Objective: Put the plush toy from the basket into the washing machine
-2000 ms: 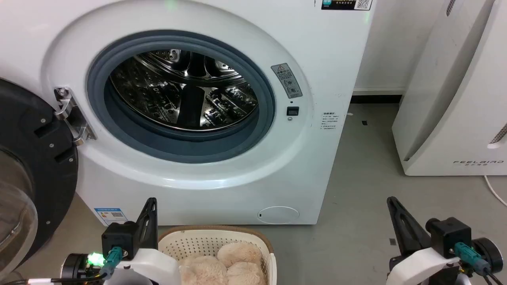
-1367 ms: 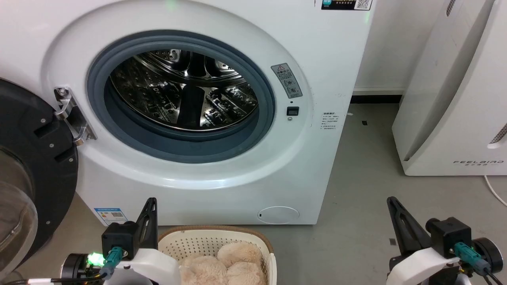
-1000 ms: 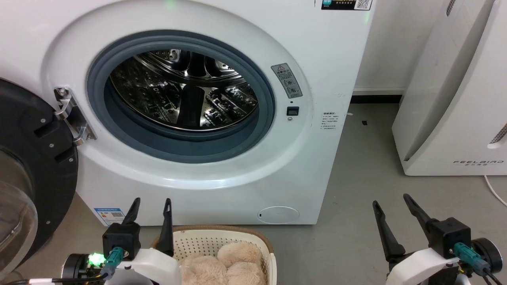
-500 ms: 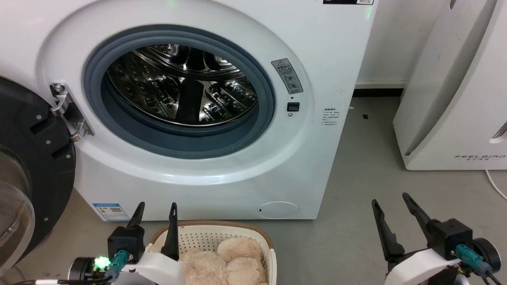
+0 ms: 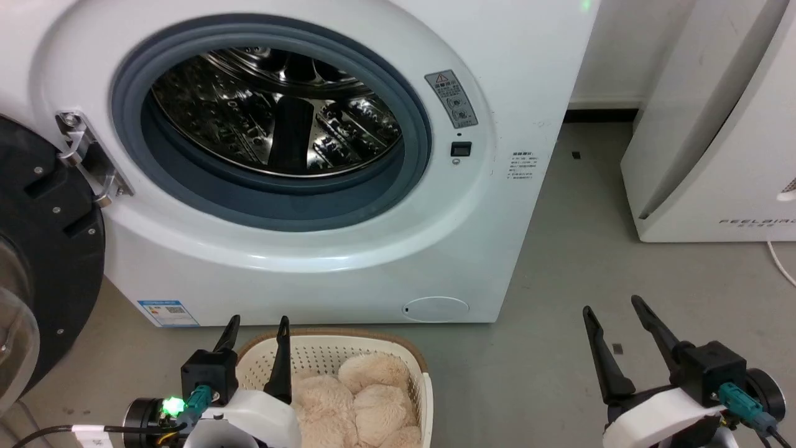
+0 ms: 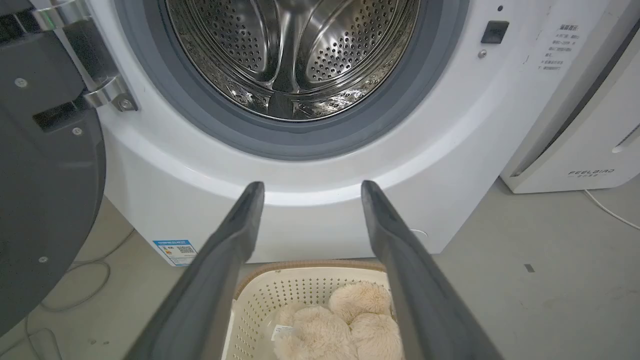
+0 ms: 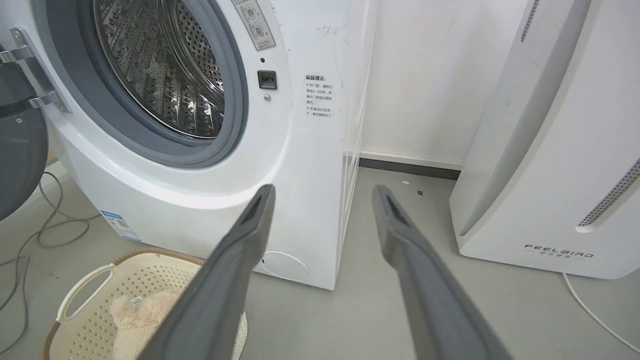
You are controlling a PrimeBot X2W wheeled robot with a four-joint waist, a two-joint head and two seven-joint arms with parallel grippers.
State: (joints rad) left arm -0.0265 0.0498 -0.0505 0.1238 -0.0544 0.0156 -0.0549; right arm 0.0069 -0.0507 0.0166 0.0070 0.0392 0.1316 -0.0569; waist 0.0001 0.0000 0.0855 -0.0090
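Note:
The cream plush toy (image 5: 360, 398) lies in the perforated basket (image 5: 323, 354) on the floor in front of the washing machine (image 5: 497, 74), whose steel drum (image 5: 273, 106) stands exposed behind the grey porthole rim. The toy (image 6: 345, 322) and basket (image 6: 260, 305) show between my left fingers in the left wrist view. My left gripper (image 5: 258, 323) is open, hovering over the basket's left rim, touching nothing. My right gripper (image 5: 612, 311) is open over bare floor to the basket's right. The right wrist view has the basket (image 7: 85, 295) and toy (image 7: 145, 317) at its lower left.
The washer's black-framed door (image 5: 43, 249) hangs open at the left. A white slanted FEELBIRD appliance (image 5: 715, 124) stands at the right, with a white cable (image 5: 780, 261) beside it. Grey cables (image 7: 45, 225) lie on the floor left of the washer. Grey floor (image 5: 559, 249) separates the two machines.
Both grippers have gone from shut to open. The head camera has tilted down and nearer, so the washer sits higher in the picture and more of the basket shows.

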